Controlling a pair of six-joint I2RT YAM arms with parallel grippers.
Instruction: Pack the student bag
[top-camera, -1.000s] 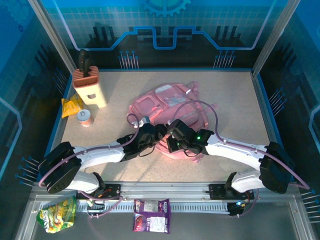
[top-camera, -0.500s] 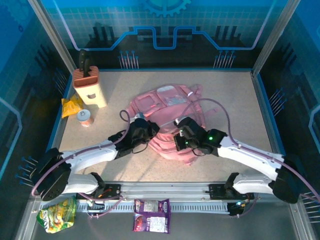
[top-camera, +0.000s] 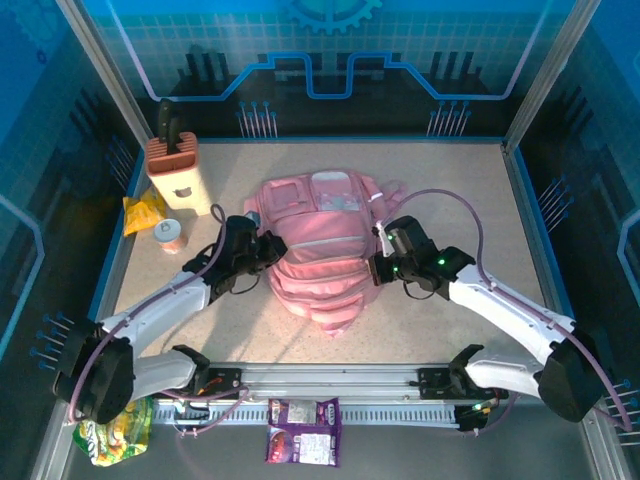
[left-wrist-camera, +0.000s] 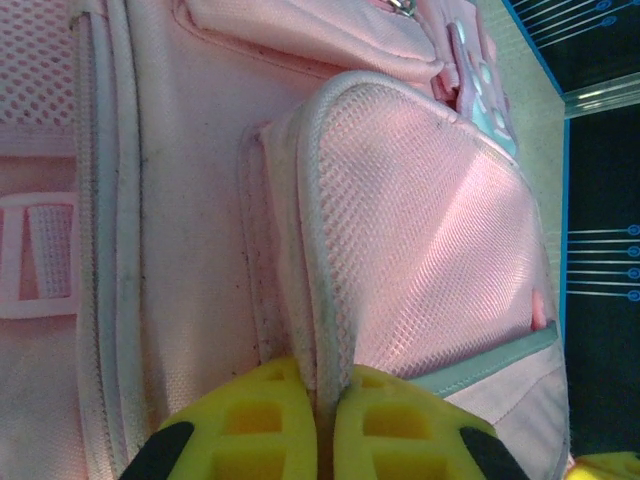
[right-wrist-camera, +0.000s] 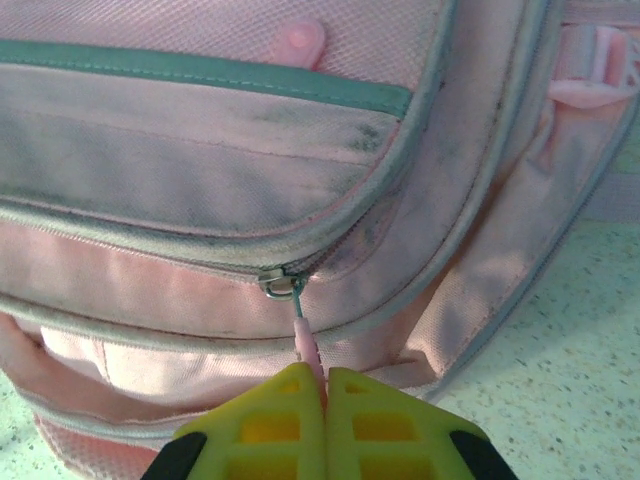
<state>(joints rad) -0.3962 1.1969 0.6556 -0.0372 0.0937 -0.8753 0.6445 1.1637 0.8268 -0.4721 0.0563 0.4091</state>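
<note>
While the large soft pink fabric student bag (top-camera: 315, 250) lies flat at the middle of the speckled bench (top-camera: 470, 190), front pockets up, its zips look shut and nothing appears loaded. Left fingers (left-wrist-camera: 260, 420) are clenched on the pale piping of the mesh side pocket (left-wrist-camera: 420, 230). Right fingers (right-wrist-camera: 262, 425) pinch the thin pink zip pull (right-wrist-camera: 308, 345) on the opposite side. Judgement: early stage, opening not yet made. Candidate items sit well apart at far left, unpacked: yellow packet (top-camera: 145, 212), small round jar (top-camera: 170, 235), tan block holder (top-camera: 180, 175).
</note>
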